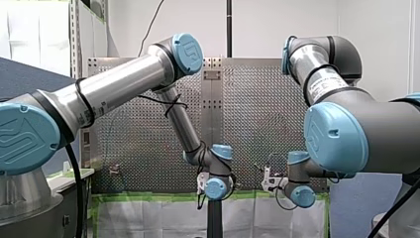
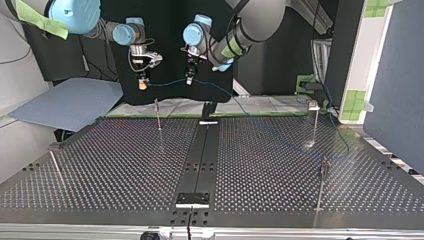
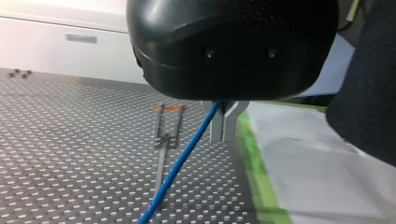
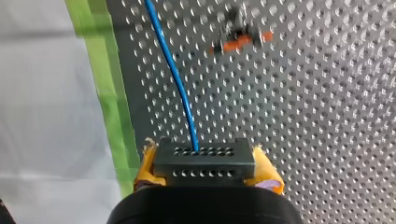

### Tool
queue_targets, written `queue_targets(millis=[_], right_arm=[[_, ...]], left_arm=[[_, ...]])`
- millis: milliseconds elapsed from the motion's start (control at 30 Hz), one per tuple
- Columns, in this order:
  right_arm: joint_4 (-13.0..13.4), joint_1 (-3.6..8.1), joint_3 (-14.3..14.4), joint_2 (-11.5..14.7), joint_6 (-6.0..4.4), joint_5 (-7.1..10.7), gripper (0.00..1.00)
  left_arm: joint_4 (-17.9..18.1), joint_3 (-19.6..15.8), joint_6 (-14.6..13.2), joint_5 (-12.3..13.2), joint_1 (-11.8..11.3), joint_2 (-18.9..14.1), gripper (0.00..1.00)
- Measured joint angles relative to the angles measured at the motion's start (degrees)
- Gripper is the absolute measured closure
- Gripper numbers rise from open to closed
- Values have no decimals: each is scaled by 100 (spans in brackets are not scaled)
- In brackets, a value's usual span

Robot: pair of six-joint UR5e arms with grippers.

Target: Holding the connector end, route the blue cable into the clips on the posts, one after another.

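Observation:
The black connector block [image 4: 204,163] sits between the yellow pads of my right gripper [image 4: 205,170], which is shut on it. The blue cable [image 4: 175,74] leaves the block and runs ahead over the perforated table. In the top view the blue cable [image 2: 167,82] hangs nearly level from my right gripper [image 2: 143,84] to my left gripper [image 2: 190,79], both high above the table's far edge. In the left wrist view the metal fingers [image 3: 219,122] stand together with the blue cable [image 3: 180,163] running out beside them and down toward the table. A post with an orange clip [image 4: 240,39] stands ahead of the connector.
Thin posts stand on the table [image 2: 125,165]: one far left of centre [image 2: 158,115], one far right [image 2: 316,122], one near right [image 2: 322,185], one at the left edge [image 2: 56,165]. Green tape [image 3: 254,154] marks the table's far border. The cable's slack [image 2: 300,145] trails past the right posts.

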State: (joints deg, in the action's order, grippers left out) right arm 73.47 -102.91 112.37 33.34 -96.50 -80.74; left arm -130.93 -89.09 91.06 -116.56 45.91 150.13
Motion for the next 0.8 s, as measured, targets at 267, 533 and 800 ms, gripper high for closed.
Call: queue_targets(millis=[267, 533, 800], right_arm=[[60, 215, -1, 2, 6, 287, 100], [55, 461, 4, 34, 11, 722, 100], [29, 842, 82, 158, 22, 1135, 100]], left_arm=[[29, 294, -154, -294, 120, 180, 100], [44, 541, -405, -515, 193, 271, 100], [1, 918, -428, -666, 304, 558, 100]])
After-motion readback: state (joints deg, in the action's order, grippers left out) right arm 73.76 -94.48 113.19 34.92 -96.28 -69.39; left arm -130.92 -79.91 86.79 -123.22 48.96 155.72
